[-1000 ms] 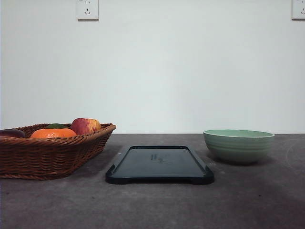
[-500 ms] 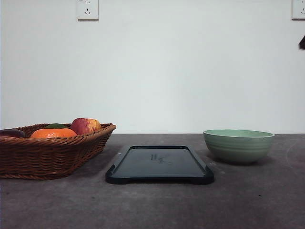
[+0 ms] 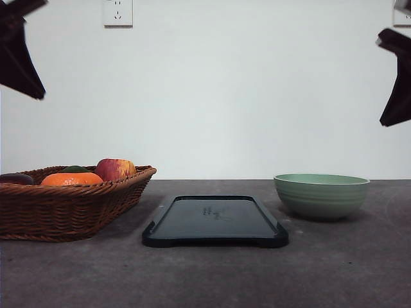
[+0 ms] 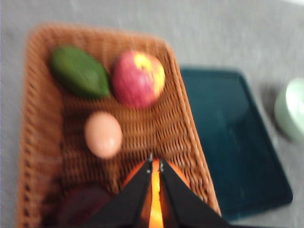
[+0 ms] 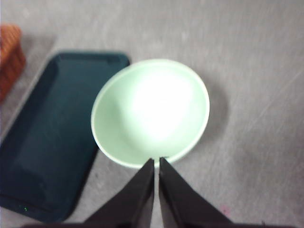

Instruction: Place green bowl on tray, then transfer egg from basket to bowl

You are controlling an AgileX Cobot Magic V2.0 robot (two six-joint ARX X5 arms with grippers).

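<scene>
Crowding egg [image 4: 103, 134] in basket [image 4: 38, 95]: apple [image 4: 138, 79], orange [image 4: 156, 190]. Both grippers [image 4: 156, 164] [image 5: 156, 162] hanging nearly closed, empty. Tray [image 3: 215, 221] print unreadable.

Apple [image 4: 138, 80], orange [image 3: 72, 179], perhaps an avocado [image 4: 79, 72].

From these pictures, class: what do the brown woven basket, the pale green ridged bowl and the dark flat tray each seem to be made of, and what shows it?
The brown woven basket looks like wicker: interlaced strands and a braided rim, matte. The pale green ridged bowl seems to be glazed ceramic, perhaps melamine: smooth, with a bright sheen inside. The dark flat tray looks like moulded plastic: rounded corners, low rim, soft gloss.
</scene>
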